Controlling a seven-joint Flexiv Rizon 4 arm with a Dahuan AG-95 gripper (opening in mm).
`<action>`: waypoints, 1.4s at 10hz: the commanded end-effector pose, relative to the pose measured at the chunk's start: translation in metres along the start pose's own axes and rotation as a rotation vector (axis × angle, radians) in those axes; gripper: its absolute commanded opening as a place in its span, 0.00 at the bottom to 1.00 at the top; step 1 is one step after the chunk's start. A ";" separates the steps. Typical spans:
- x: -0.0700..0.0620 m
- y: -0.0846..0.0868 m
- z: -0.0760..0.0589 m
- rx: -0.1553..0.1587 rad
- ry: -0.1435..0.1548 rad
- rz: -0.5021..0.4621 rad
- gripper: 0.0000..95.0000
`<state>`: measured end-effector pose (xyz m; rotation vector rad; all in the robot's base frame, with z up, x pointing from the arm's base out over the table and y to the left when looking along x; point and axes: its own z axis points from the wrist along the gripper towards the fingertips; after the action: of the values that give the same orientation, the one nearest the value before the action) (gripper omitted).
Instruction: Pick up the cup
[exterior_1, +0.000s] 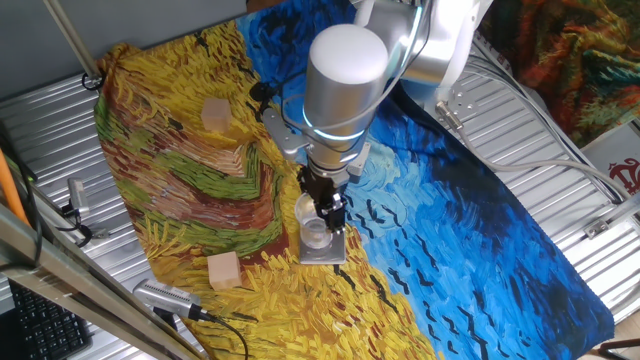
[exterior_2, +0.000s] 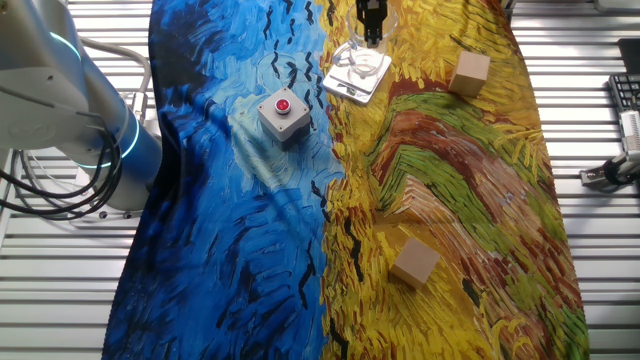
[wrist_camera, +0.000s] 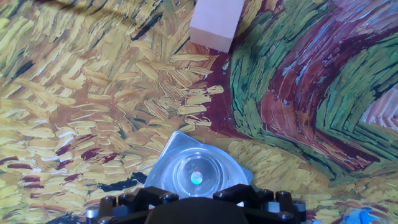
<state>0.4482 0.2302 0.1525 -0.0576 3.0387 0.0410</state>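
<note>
Ribbed metal table (exterior_1: 560, 150) covered by a painted cloth (exterior_1: 480, 230) — blue on one half, yellow-green on the other. On the cloth: two wooden cubes (exterior_2: 414, 262) (exterior_2: 469, 72) (exterior_2: 407, 193), a grey box with a red button (exterior_2: 283, 113), and a flat grey plate (exterior_2: 357, 80) — the clear cup (exterior_1: 314, 232) stands on that plate.

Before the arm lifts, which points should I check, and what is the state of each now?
1. End effector is over the cup: ok.
2. Cup stands upright on the plate: ok.
3. Fingers closed on the cup: cannot tell; the hand view shows no fingertips.
4. Cubes stand apart from the cup: ok.
5. Button box is away from the plate: ok.
</note>
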 end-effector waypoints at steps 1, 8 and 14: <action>0.000 0.000 -0.004 -0.001 0.003 0.001 0.00; 0.003 0.001 -0.019 -0.002 0.010 0.000 0.00; 0.001 0.003 -0.036 0.002 0.012 0.004 0.00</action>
<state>0.4440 0.2315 0.1894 -0.0490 3.0474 0.0429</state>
